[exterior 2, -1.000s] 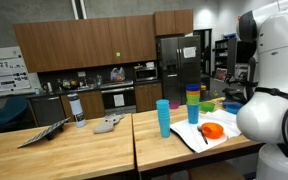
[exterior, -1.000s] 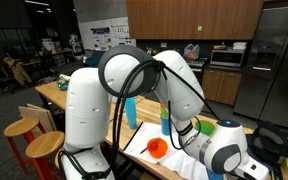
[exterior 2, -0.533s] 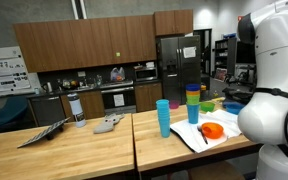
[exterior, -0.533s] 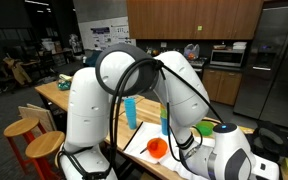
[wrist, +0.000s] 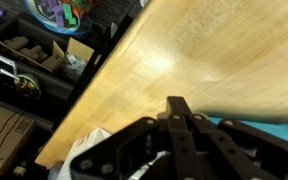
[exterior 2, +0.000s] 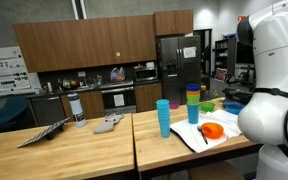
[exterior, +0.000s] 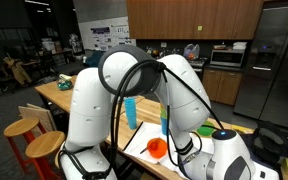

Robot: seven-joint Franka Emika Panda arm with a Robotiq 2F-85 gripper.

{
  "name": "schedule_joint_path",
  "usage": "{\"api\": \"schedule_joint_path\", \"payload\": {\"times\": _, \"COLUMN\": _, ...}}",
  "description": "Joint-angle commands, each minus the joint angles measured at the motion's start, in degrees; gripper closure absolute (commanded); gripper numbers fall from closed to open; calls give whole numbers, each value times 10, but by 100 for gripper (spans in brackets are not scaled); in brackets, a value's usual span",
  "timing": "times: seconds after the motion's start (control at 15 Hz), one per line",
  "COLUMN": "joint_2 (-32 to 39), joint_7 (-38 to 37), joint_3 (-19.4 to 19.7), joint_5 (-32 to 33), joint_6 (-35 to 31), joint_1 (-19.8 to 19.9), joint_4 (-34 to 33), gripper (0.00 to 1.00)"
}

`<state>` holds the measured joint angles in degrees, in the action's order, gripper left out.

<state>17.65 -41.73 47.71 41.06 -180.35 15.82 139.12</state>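
In the wrist view my gripper (wrist: 176, 104) is shut with its fingers pressed together and nothing between them. It hangs over a bare wooden tabletop (wrist: 219, 45) near the table's edge. In both exterior views a blue cup (exterior 2: 163, 117) (exterior: 131, 110), a stack of coloured cups (exterior 2: 193, 103) and an orange bowl (exterior 2: 213, 131) (exterior: 157, 148) stand on the table, the bowl on a white mat (exterior 2: 198, 138). The white arm (exterior: 199, 95) bends down at the table's end; the gripper itself is hidden in both exterior views.
Beyond the table's edge the wrist view shows dark shelves with a cardboard box (wrist: 76, 55) and clutter. A thermos (exterior 2: 77, 109) and a grey object (exterior 2: 108, 124) sit on the far table. Wooden stools (exterior: 44, 146) stand beside the table. Kitchen cabinets and a fridge (exterior 2: 174, 65) are behind.
The arm's wrist has moved slightly up and to the right in an exterior view. The things on the table have not moved.
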Motion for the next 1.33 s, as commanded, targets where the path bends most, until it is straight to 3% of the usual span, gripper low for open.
{"api": "schedule_joint_path", "payload": {"times": 0.0, "joint_2": 9, "joint_7": -2, "joint_3": 8, "joint_5": -7, "joint_6": -6, "joint_1": 24, "joint_4": 8, "gripper": 100}}
{"api": "schedule_joint_path", "payload": {"times": 0.4, "joint_2": 40, "joint_7": -21, "joint_3": 11, "joint_5": -35, "joint_6": -33, "joint_1": 69, "joint_4": -9, "gripper": 100}}
{"api": "schedule_joint_path", "payload": {"times": 0.6, "joint_2": 74, "joint_7": -31, "joint_3": 30, "joint_5": -41, "joint_6": -64, "joint_1": 55, "joint_4": -36, "gripper": 100}}
{"api": "schedule_joint_path", "payload": {"times": 0.93, "joint_2": 113, "joint_7": -22, "joint_3": -5, "joint_5": -62, "joint_6": -86, "joint_1": 91, "joint_4": -92, "gripper": 100}}
{"api": "schedule_joint_path", "payload": {"times": 1.27, "joint_2": 165, "joint_7": -25, "joint_3": 6, "joint_5": -87, "joint_6": -106, "joint_1": 77, "joint_4": -138, "gripper": 100}}
